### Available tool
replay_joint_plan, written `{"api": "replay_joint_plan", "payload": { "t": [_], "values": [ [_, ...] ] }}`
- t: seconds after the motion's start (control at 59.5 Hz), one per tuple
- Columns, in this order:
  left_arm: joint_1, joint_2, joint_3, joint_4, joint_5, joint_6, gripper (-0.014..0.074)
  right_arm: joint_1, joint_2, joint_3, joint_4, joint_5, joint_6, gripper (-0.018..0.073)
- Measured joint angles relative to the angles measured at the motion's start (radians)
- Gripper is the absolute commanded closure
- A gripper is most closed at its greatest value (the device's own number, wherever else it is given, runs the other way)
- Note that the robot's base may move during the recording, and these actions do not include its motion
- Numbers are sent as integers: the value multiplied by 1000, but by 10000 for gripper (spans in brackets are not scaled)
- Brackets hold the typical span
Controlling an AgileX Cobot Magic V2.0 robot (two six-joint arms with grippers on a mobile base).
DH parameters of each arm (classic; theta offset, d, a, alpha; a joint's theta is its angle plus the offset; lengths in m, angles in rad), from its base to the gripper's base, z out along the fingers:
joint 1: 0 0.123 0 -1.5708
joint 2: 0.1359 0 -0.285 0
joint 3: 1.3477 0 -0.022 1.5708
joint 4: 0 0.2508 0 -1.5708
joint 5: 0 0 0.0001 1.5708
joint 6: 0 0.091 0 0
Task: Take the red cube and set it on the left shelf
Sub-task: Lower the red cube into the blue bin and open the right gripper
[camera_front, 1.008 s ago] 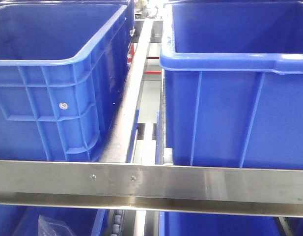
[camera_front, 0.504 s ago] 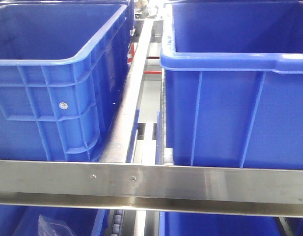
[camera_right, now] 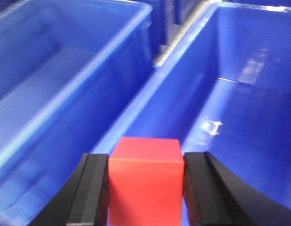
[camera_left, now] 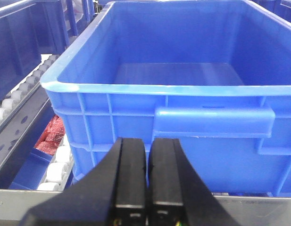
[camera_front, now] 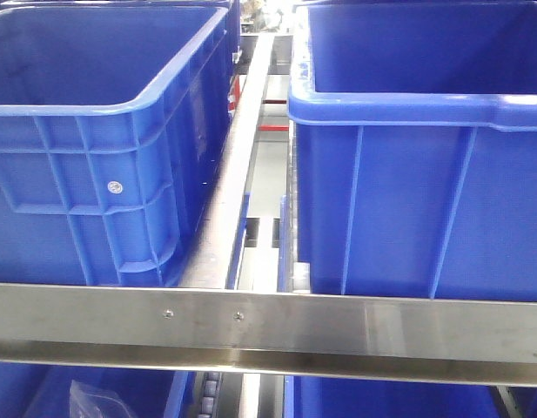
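Note:
My right gripper (camera_right: 146,162) is shut on the red cube (camera_right: 144,181) and holds it above the rims of two blue crates, over the wall between the left one (camera_right: 51,94) and the right one (camera_right: 239,122). My left gripper (camera_left: 148,146) is shut and empty, low in front of a blue crate (camera_left: 183,84) on the shelf. In the front view the shelf's steel front rail (camera_front: 268,335) runs across the bottom, with two blue crates (camera_front: 94,131) (camera_front: 425,174) behind it. Neither gripper shows in the front view.
A steel divider rail (camera_front: 238,165) runs back between the two crates. White rollers (camera_left: 58,167) line the shelf left of the left wrist's crate, with a red mesh bag (camera_left: 51,134) in a lower crate. A clear plastic bag (camera_front: 94,401) lies on the tier below.
The front view has shifted slightly: the crates and rail sit a few pixels further right than before. Nothing else visibly changed.

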State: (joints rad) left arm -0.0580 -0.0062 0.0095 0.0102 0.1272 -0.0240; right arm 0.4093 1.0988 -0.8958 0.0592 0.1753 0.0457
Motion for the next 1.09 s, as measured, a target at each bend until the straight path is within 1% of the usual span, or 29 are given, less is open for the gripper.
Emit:
{"api": "replay_joint_plan", "payload": {
  "t": [0.05,0.084,0.202,0.252,0.319,0.504,0.689,0.756,0.79,0.857,0.975,1.042,1.092],
  "values": [
    [0,0,0,0,0,0,495,-16,15,-6,-1,0,0,419],
    [0,0,0,0,0,0,495,-23,20,-8,-2,0,0,351],
    [0,0,0,0,0,0,495,-48,28,-11,-2,-3,0,61],
    [0,0,0,0,0,0,495,-55,28,-11,-2,-5,0,-20],
    [0,0,0,0,0,0,495,-58,28,-11,-2,-16,0,-61],
    [0,0,0,0,0,0,495,-61,28,-11,-2,-52,0,-52],
    [0,0,0,0,0,0,495,-61,28,-11,-2,-58,0,-52],
    [0,0,0,0,0,0,495,-61,28,-11,-2,-63,0,-29],
    [0,0,0,0,0,0,495,-61,28,-11,-2,-64,0,7],
    [0,0,0,0,0,0,495,-61,28,-11,-2,-68,0,122],
    [0,0,0,0,0,0,495,-61,28,-11,-2,-80,0,389],
    [0,0,0,0,0,0,495,-61,28,-11,-3,-83,0,519],
    [0,0,0,0,0,0,495,-61,28,-11,-3,-83,0,495]
  ]
}}
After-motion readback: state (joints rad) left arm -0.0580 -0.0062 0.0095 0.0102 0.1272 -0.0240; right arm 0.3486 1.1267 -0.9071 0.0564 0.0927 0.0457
